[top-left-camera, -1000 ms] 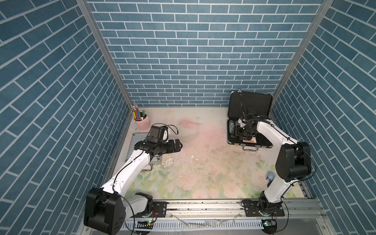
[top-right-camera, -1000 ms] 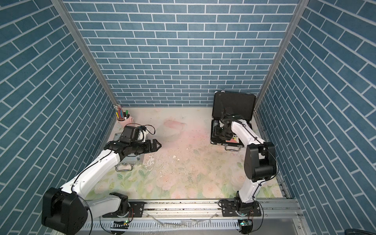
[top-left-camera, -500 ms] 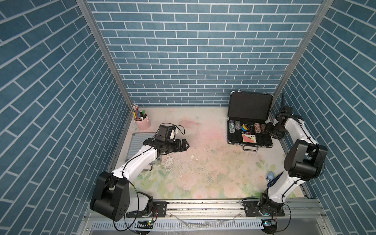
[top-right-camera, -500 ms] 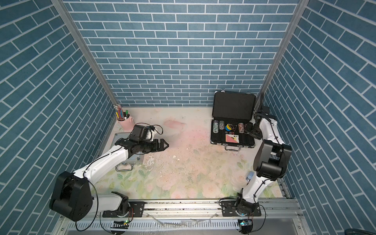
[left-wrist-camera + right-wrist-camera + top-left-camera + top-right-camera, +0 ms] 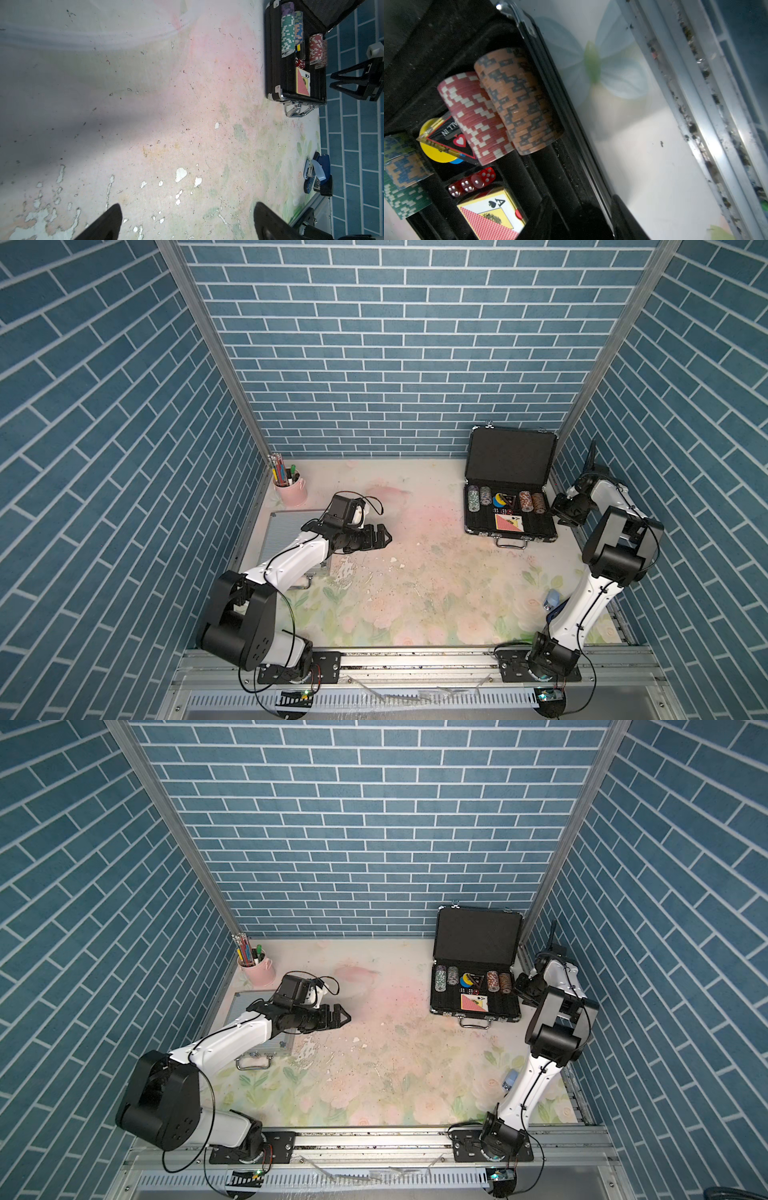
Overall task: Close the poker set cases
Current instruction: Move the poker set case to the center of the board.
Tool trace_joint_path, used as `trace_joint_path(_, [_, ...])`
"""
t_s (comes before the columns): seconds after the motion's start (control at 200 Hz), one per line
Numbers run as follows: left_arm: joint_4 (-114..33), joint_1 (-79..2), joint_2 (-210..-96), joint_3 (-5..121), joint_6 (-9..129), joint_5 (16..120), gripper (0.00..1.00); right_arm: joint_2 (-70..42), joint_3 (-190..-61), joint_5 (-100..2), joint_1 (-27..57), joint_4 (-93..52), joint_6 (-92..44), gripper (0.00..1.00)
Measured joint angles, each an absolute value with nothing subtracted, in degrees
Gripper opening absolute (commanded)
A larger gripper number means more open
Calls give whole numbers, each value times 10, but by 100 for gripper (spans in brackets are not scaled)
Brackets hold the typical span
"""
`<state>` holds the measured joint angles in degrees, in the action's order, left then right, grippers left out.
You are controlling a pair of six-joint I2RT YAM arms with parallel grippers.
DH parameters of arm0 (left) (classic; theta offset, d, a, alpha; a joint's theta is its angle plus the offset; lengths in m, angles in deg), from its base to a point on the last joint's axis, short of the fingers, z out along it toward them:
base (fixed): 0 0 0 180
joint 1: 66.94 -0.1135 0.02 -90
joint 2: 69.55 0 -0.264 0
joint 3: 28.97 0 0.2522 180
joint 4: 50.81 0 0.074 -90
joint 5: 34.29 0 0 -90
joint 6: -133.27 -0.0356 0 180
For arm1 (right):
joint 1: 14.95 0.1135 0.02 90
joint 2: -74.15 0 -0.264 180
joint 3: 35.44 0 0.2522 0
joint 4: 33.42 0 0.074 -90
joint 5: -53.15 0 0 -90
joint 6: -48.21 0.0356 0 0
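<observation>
Flat silver ribbed case closed; half-spread, empty right gripper stands beside the gaping black foam-lined case, whose upright lid needs pushing down; left gripper fully spread, empty.

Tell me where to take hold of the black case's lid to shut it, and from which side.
Pinch the lid at its top edge, from above, near the right corner. It stands upright, hinged at the bottom, so that free edge likely gives most leverage; the right gripper is nearest.
</observation>
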<state>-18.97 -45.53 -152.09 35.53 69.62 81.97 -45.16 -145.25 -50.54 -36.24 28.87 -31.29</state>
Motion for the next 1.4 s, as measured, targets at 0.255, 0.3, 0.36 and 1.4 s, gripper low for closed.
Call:
trace_joint_path(0.255, [-193, -455, -1528, 356, 696, 827, 100, -470, -1448, -503, -362, 285, -319, 37])
trace_joint_path(0.3, [-194, -455, -1528, 357, 696, 828, 100, -472, -1445, -501, -362, 284, -322, 37])
trace_joint_path(0.36, [-194, -455, -1528, 357, 696, 828, 100, -475, -1443, -500, -362, 282, -324, 36])
trace_joint_path(1.4, [-194, -455, -1528, 360, 696, 828, 100, -472, -1404, -454, -340, 238, -407, 0])
